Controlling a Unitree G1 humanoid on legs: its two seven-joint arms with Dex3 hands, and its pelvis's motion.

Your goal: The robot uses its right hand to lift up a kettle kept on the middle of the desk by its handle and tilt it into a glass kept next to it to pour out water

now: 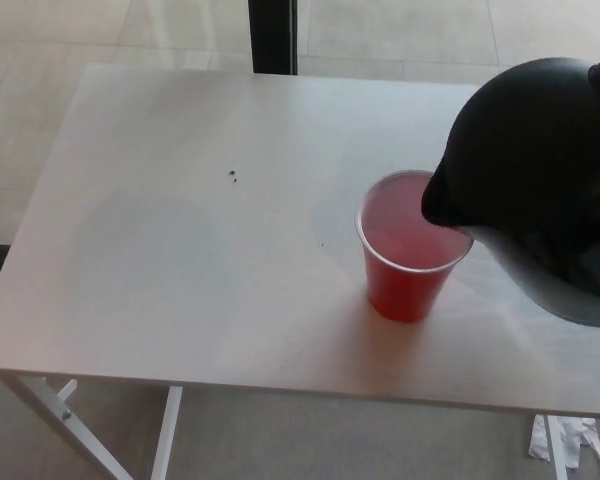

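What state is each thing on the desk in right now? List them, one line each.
kettle: lifted, tilted, spout over the cup's rim.
red cup: upright on the desk, open-topped; contents unclear.
desk: bare apart from cup and two tiny dark specks.
Robot hands: neither clearly in view.

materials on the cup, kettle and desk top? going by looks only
Cup: looks like thin plastic, red outside, pale pinkish inside, with a thin rolled whitish rim.
Kettle: black, smooth, dull sheen; plastic or coated metal, can't tell which.
Desk: flat white matte top, probably laminate or painted board, on white legs that look like metal.
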